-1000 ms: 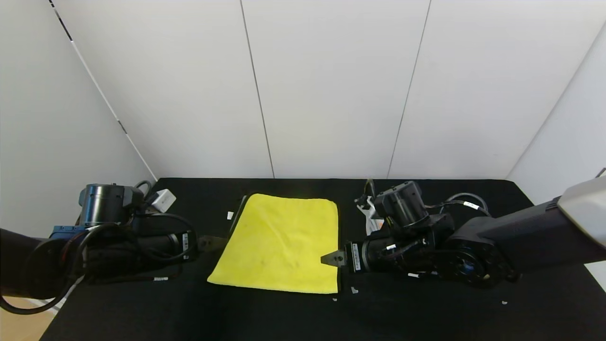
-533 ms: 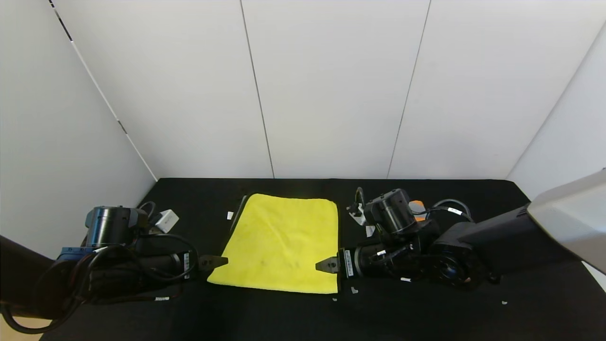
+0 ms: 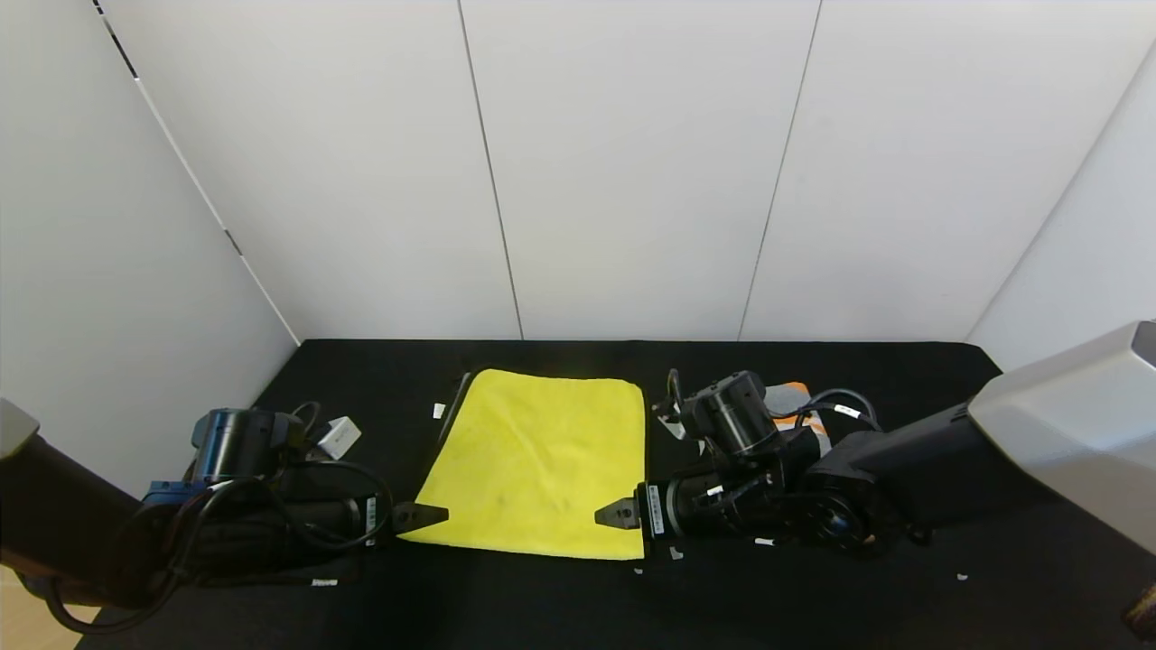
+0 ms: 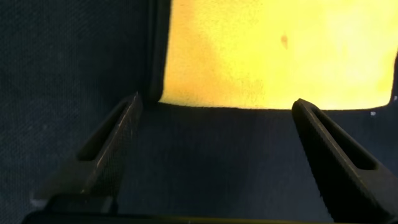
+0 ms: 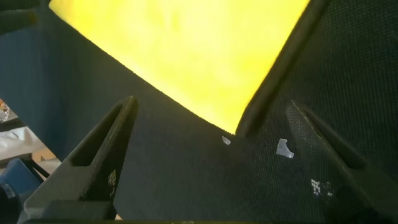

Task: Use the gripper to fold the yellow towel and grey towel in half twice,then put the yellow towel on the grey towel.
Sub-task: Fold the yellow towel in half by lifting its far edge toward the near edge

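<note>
yellow towel (image 3: 540, 460) lies flat, unfolded, mid table (image 3: 506, 605), dark trim along edges. grey towel (image 3: 787, 397) sits right of it, mostly hidden behind your right arm, only grey-and-orange patch showing. your left claw (image 3: 424, 517) low at yellow towel's near left corner, spread wide, holding nothing. your right claw (image 3: 617, 514) low at near right corner, over towel's edge, also spread wide, nothing held. small white scraps (image 3: 675, 552) on table near that corner.
</note>
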Robot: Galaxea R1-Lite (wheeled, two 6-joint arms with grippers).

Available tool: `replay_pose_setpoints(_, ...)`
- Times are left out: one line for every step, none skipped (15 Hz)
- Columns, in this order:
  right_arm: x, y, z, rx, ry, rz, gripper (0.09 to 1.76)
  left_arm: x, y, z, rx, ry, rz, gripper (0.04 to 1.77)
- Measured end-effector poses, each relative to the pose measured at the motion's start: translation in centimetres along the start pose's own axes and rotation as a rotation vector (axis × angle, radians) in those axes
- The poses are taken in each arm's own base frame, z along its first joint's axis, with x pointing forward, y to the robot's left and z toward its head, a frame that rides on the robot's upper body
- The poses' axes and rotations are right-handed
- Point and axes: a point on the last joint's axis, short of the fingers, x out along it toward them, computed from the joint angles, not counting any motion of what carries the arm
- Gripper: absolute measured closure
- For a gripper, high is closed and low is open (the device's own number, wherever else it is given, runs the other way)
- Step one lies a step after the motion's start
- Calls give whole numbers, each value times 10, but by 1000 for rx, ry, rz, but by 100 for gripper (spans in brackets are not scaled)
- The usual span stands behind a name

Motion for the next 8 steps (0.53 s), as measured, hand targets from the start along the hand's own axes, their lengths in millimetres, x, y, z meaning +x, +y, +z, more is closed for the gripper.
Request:
replay_pose_setpoints(0,0,-1,0,2,0,14,0,0,1,13,-1,-3,9)
replay_pose_setpoints(0,0,-1,1,3,0,14,1,-1,1,22,-1,-6,9)
replay_pose_setpoints(0,0,-1,0,3,0,14,2,-1,1,27,1,-12,9)
replay_pose_setpoints(0,0,-2,1,5,0,14,3,-2,1,30,5,-15,9)
replay_pose_setpoints(0,0,-2,2,5,0,14,4,-1,1,30,8,-14,9)
replay_pose_setpoints(0,1,-2,2,6,0,14,6,-1,1,29,11,-12,9)
replay_pose_setpoints(0,1,-2,0,7,1,14,9,0,1,31,7,-11,9)
replay_pose_setpoints(1,2,-3,-1,7,3,14,12,1,4,40,-10,-14,9)
